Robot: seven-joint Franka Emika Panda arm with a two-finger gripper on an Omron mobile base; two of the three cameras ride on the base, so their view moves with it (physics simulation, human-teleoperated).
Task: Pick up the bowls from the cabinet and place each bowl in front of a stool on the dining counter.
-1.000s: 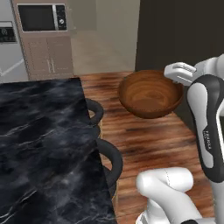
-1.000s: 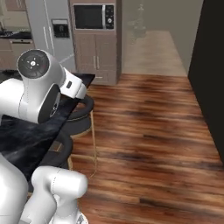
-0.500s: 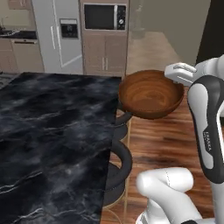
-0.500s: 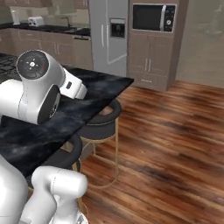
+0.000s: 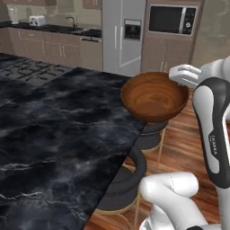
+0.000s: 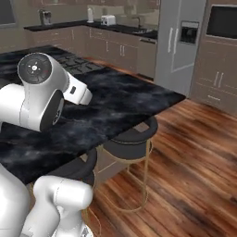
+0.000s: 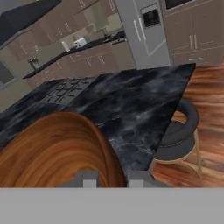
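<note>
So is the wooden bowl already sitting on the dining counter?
No, the wooden bowl hangs in the gripper, raised above the dining counter edge.

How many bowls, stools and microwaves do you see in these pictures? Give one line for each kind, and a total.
Wooden bowl: 1
Stools: 2
Microwave: 1
Total: 4

1 wooden bowl (image 5: 155, 96), 2 stools (image 6: 131, 137), 1 counter (image 5: 54, 130), 1 fridge (image 5: 122, 33), 1 microwave (image 5: 172, 19).
</note>
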